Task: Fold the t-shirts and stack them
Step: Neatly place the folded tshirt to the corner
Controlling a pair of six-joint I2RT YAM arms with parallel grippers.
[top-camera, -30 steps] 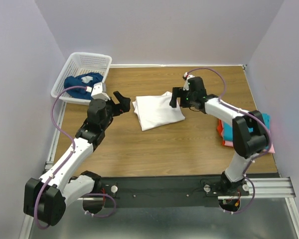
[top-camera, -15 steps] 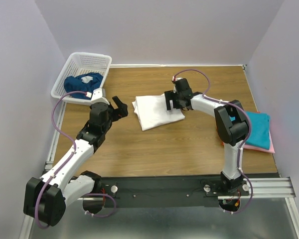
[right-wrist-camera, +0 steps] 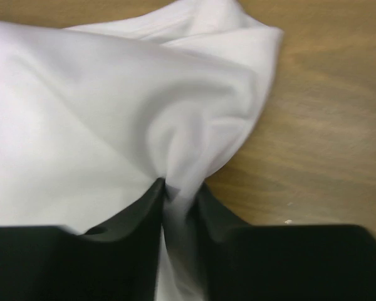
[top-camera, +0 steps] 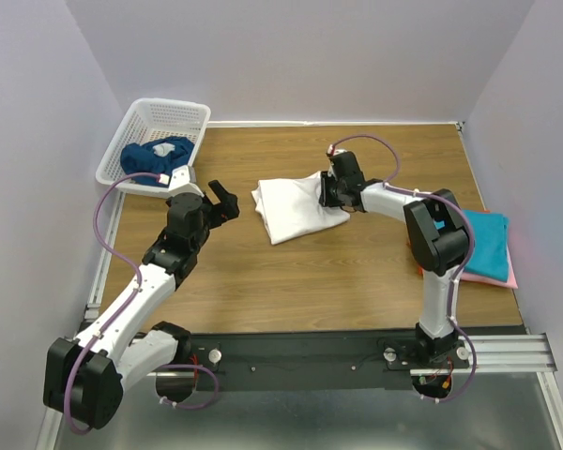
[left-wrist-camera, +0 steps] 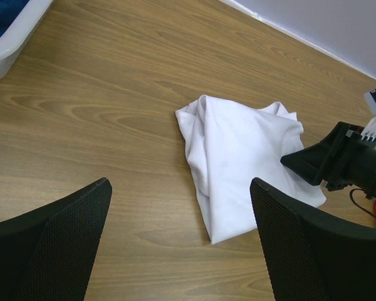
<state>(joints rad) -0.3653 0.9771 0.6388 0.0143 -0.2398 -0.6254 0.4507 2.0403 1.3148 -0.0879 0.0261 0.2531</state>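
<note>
A folded white t-shirt lies mid-table, also seen in the left wrist view and filling the right wrist view. My right gripper is shut on the shirt's right edge, with cloth bunched between its fingers. My left gripper hovers open to the left of the shirt, its fingers wide apart over bare wood. A teal t-shirt lies on pink and red-orange ones at the right edge. A dark blue t-shirt sits in the basket.
The white lattice basket stands at the back left corner, its rim showing in the left wrist view. Purple walls close in the table on three sides. Bare wood lies in front of the white shirt.
My right gripper moved left onto the white shirt's right edge and closed on it, pinching the cloth. The left gripper stayed open and shifted only slightly.
</note>
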